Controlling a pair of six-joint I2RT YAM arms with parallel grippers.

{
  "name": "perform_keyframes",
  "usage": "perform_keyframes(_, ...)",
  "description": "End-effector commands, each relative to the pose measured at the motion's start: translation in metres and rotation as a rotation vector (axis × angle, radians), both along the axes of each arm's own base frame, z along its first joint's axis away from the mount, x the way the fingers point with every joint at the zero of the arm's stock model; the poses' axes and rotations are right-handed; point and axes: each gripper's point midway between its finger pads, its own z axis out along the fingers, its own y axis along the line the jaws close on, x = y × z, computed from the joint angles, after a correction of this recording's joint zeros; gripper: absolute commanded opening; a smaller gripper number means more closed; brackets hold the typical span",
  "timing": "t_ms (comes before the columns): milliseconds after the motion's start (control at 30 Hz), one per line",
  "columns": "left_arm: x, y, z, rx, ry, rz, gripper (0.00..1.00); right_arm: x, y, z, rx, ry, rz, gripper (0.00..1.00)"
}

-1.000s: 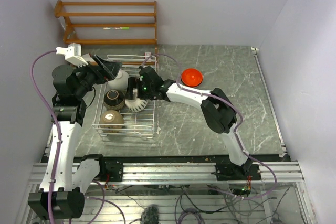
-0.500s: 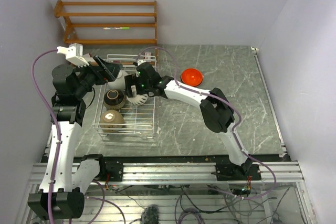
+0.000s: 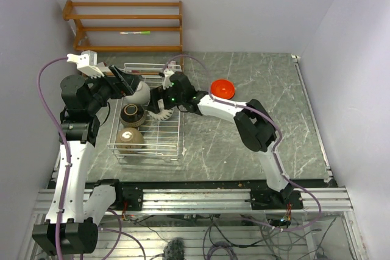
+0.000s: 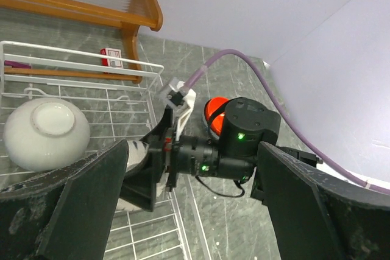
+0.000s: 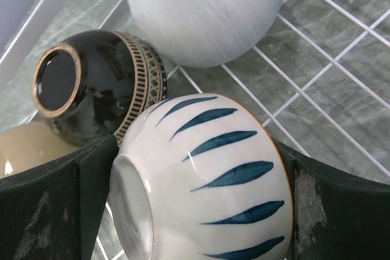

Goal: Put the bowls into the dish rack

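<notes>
I'm positioning my right gripper around the blue-striped bowl (image 5: 213, 150), jaws spread wide, over the dish rack (image 3: 173, 141); left gripper (image 4: 186, 211) gaping empty.

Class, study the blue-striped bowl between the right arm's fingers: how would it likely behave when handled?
The blue-striped bowl looks glazed and glossy, so probably slippery in the fingers. It seems rigid ceramic, likely to chip if knocked against the black bowl beside it. Its round wall suggests it could roll if laid sideways on the dish rack.
</notes>
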Motion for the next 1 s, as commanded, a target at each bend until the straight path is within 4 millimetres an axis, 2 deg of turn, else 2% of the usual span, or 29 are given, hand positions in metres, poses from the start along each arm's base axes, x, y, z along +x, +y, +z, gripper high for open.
perform_keyframes(0,-0.003,0.002,0.013,0.024,-0.031,-0.002,0.97,-0.013,-0.010,0.013,0.154,0.034,0.148,1.00)
perform_keyframes(100,-0.002,0.002,0.013,0.022,-0.033,-0.008,0.97,-0.024,-0.008,0.035,0.266,0.025,0.278,1.00)
perform_keyframes(233,0.000,-0.001,0.013,0.013,-0.037,-0.020,0.97,-0.028,-0.012,0.047,0.292,-0.027,0.330,1.00)
perform_keyframes(400,0.001,-0.002,0.013,0.001,-0.039,-0.024,0.97,-0.018,-0.014,0.049,0.311,-0.062,0.312,1.00)
perform_keyframes(567,0.001,-0.002,0.012,0.001,-0.037,-0.024,0.97,0.007,-0.017,0.048,0.283,-0.103,0.235,1.00)
perform_keyframes(667,0.002,-0.001,0.010,0.010,-0.031,-0.021,0.97,0.017,-0.020,0.038,0.218,-0.105,0.204,1.00)
perform_keyframes(967,0.009,-0.001,0.006,0.007,-0.027,-0.021,0.97,0.038,-0.046,0.030,0.072,-0.128,0.114,1.00)
